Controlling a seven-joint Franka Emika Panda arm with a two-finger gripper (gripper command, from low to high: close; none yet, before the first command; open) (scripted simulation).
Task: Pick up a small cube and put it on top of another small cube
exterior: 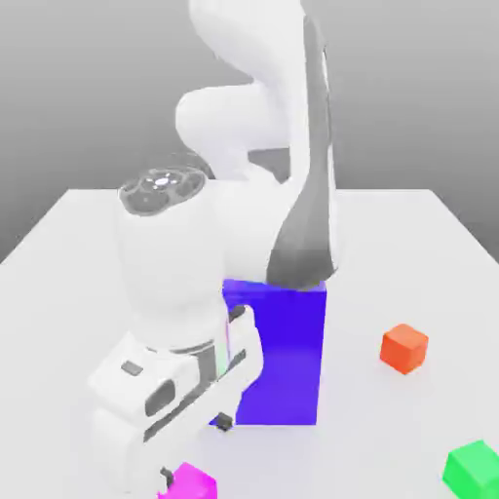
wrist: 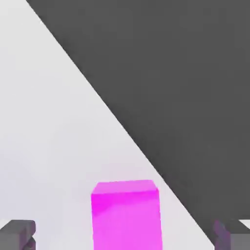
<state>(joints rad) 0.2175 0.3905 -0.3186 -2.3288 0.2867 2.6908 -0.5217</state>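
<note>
Gripper [wrist: 124,237] is spread wide, holding nothing; magenta cube [wrist: 126,215] sits between my fingertips [wrist: 19,234], w/ gaps both sides. Exterior view: that cube [exterior: 190,482] is at bottom edge, left of centre, on the white table [exterior: 409,253]. Step: reach/pre-grasp. Next, I judge: drop lower, close on it, lift, then carry to red cube [exterior: 403,348] or green cube [exterior: 475,469].

Table [exterior: 68,253]: flat, plain white, matte top, evenly lit with soft, faint shadows. Backdrop beyond the table's far edge: featureless grey, shading lighter toward the top. In the hand view, a dark grey void lies past the table's straight edge.
</note>
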